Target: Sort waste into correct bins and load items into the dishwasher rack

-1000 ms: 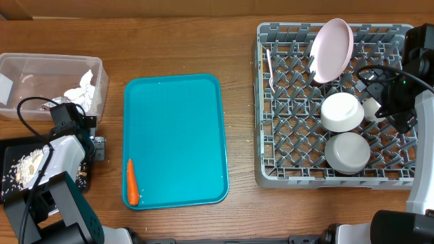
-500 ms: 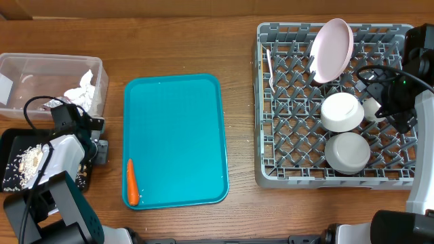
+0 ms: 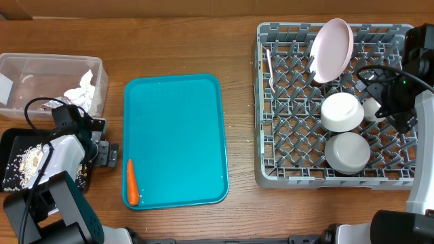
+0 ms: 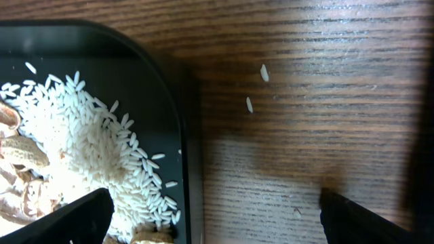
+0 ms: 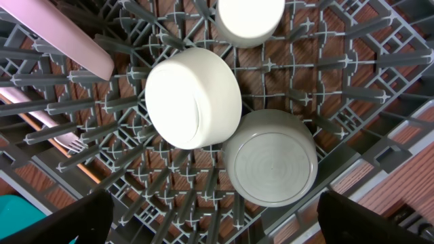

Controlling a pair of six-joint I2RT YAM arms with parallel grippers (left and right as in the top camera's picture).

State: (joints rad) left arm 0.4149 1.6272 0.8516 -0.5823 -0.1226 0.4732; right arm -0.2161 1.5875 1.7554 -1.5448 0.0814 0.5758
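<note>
Nearly done: only the small orange carrot piece (image 3: 132, 181) is unsorted, at the lower left of the flat teal tray (image 3: 176, 129).
Round pink plate (image 3: 331, 49), two white bowls (image 3: 342, 112), small white cup (image 3: 371, 108) and white plastic fork (image 3: 270, 68) sit in the grey pegged dishwasher rack (image 3: 291, 139) at right. Crumpled white napkin (image 3: 81, 91) is in the clear plastic tub (image 3: 41, 64), rice scraps (image 3: 27, 163) in the shallow black tray (image 3: 10, 146). Left gripper (image 4: 217, 217) and right gripper (image 5: 217, 217) both spread wide, empty.

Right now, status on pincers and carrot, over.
Left pincer open, empty, at black tray edge. Right pincer open over rack. Carrot on teal tray, unsorted, nothing in the way.
</note>
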